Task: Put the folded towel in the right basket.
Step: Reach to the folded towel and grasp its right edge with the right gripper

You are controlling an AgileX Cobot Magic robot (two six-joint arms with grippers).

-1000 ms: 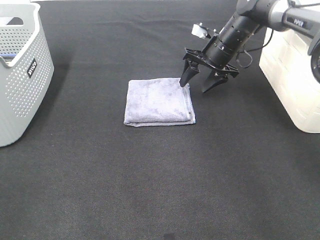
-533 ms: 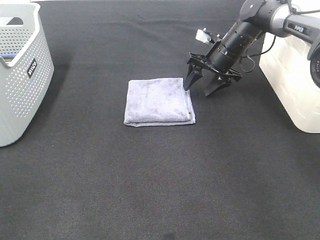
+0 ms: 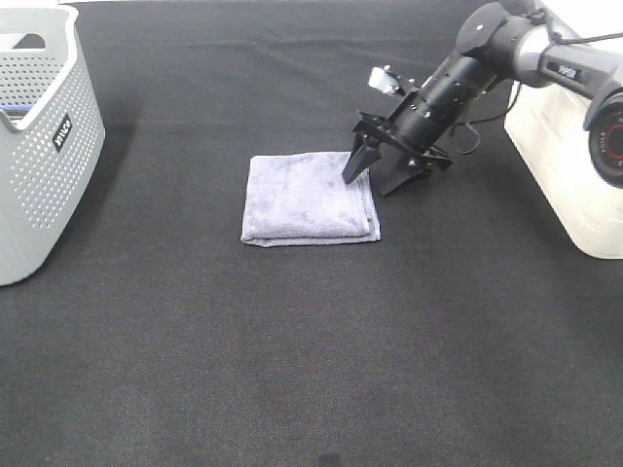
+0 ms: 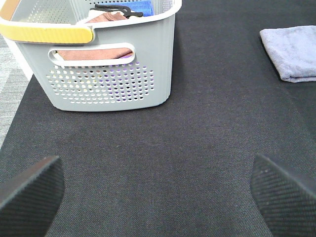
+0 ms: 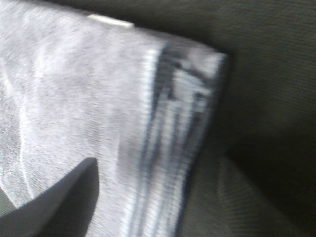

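Note:
The folded lavender-grey towel (image 3: 309, 198) lies flat on the black cloth mid-table; it also shows in the left wrist view (image 4: 292, 53) and fills the right wrist view (image 5: 98, 113). My right gripper (image 3: 373, 175) is open and low at the towel's far right corner, one fingertip (image 3: 350, 171) over the towel's edge, the other (image 3: 393, 181) on the cloth beside it. The white right basket (image 3: 565, 146) stands at the right edge. My left gripper (image 4: 158, 185) is open and empty above the cloth near the grey basket.
A grey perforated basket (image 3: 39, 136) stands at the far left, holding folded cloths (image 4: 103, 29). The black cloth (image 3: 311, 350) covers the whole table.
My right gripper has tilted lower and shifted slightly left, settling around the towel's far right corner. The towel has not moved.

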